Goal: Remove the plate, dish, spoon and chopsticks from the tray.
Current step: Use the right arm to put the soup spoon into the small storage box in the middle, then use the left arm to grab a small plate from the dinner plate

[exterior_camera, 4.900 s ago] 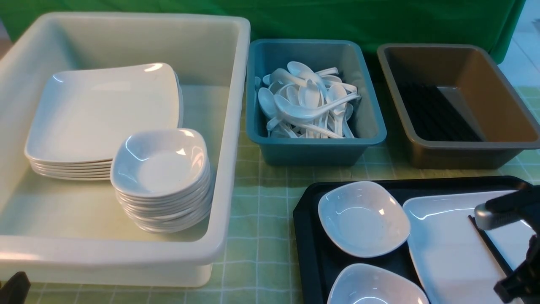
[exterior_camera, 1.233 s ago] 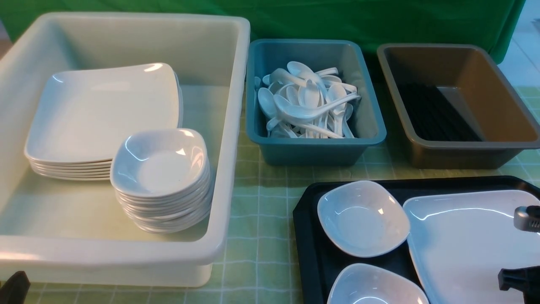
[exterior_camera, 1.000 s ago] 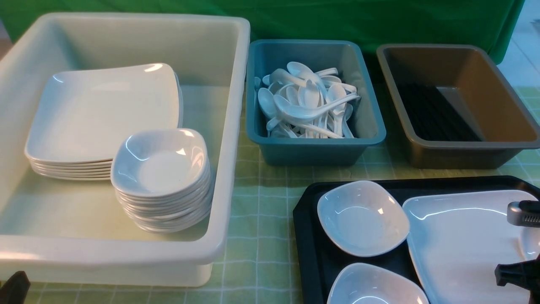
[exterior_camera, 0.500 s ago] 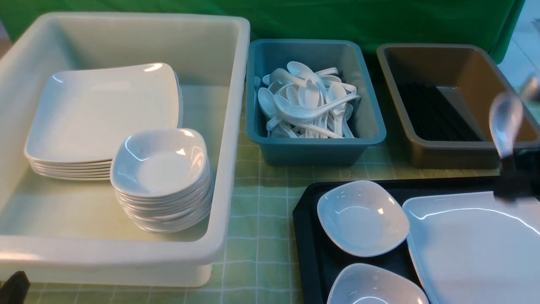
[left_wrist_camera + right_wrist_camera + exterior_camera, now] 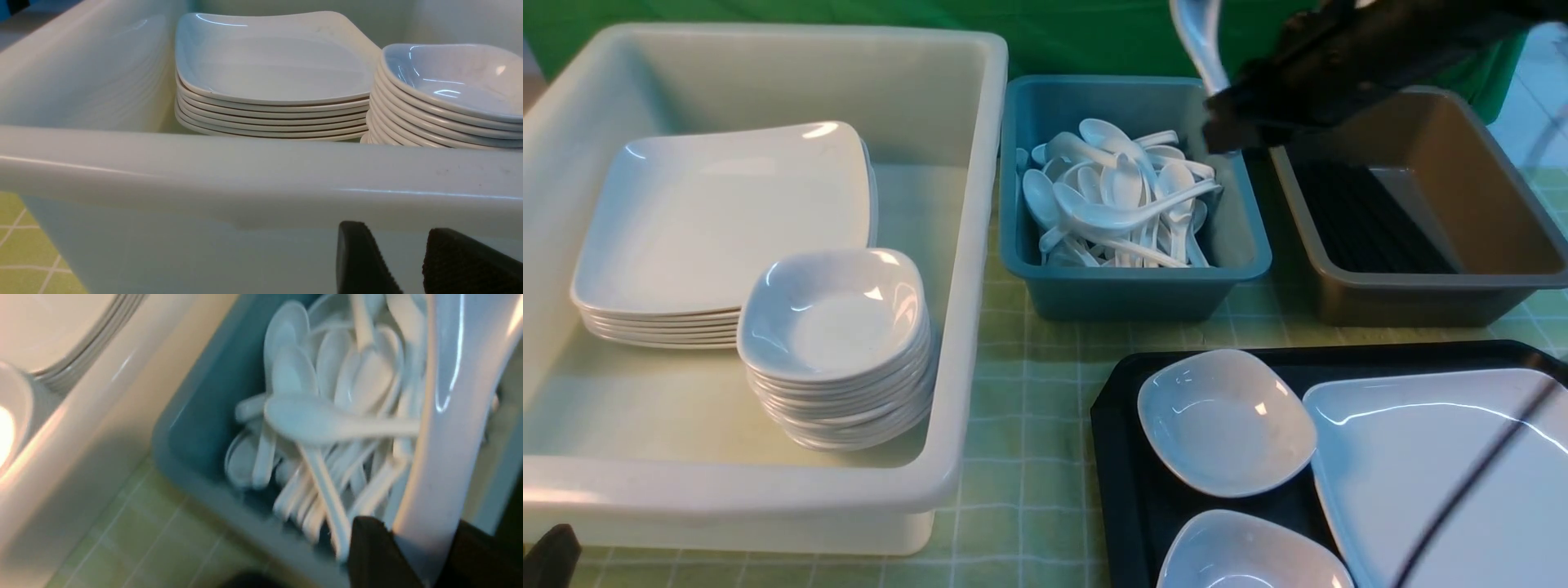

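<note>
White plastic: the spoon [image 5: 1194,37] is hanging upright, bowl up, in the right gripper [image 5: 1227,122] above the far right corner of the blue tub [image 5: 1127,298]. The right wrist view is showing the jaws clamped on its handle, with the tub's heap of white spoons [image 5: 327,424] lying below. The plate [image 5: 1421,490] is sitting on the right of the black tray [image 5: 1115,457]; a small dish [image 5: 1225,420] and a second dish [image 5: 1250,555] are resting on its left. Black sticks [image 5: 1364,216] are lying in the brown tub [image 5: 1462,163]. The left gripper [image 5: 402,265] is hovering by the near wall of the white tub [image 5: 245,179] — jaws apart, gripping nothing. Stacked plates [image 5: 269,81] and stacked dishes [image 5: 449,90] are sitting inside.
</note>
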Available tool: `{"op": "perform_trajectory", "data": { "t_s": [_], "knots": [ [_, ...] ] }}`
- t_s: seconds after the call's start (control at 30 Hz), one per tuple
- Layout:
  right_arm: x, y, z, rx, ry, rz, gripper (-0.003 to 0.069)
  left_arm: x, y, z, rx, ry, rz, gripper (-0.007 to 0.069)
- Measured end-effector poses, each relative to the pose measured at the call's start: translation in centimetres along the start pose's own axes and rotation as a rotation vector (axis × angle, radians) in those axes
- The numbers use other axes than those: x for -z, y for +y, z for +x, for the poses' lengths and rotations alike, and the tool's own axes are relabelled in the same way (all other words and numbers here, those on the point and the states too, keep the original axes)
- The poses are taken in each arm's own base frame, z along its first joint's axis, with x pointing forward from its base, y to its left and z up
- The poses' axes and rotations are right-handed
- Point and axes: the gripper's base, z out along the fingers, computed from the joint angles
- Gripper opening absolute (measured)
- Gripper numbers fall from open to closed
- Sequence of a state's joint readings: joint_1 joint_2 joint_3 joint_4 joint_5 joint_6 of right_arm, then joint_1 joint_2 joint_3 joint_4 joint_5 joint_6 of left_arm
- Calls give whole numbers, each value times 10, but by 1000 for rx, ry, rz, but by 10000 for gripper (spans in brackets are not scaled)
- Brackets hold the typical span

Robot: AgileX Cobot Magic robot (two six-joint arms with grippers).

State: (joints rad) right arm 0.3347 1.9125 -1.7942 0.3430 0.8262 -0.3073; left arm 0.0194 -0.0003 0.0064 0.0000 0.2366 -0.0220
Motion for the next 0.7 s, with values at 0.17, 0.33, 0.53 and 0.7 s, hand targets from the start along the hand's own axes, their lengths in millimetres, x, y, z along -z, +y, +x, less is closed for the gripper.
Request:
{"op": "perform_trajectory", "data": {
  "t_s": [0.17,0.33,0.53,0.7],
  "knots": [
    [-51,-13,4,4,97,10,323,0,0,0,0,0,0,224],
    [-46,-10,10,3,179,-11,335,0,0,0,-1,0,0,224],
    [12,5,4,62,242,-31,82,0,0,0,-1,0,0,224],
    [97,22,-1,103,142,20,9,0,0,0,-1,-1,0,224]
  ]
}}
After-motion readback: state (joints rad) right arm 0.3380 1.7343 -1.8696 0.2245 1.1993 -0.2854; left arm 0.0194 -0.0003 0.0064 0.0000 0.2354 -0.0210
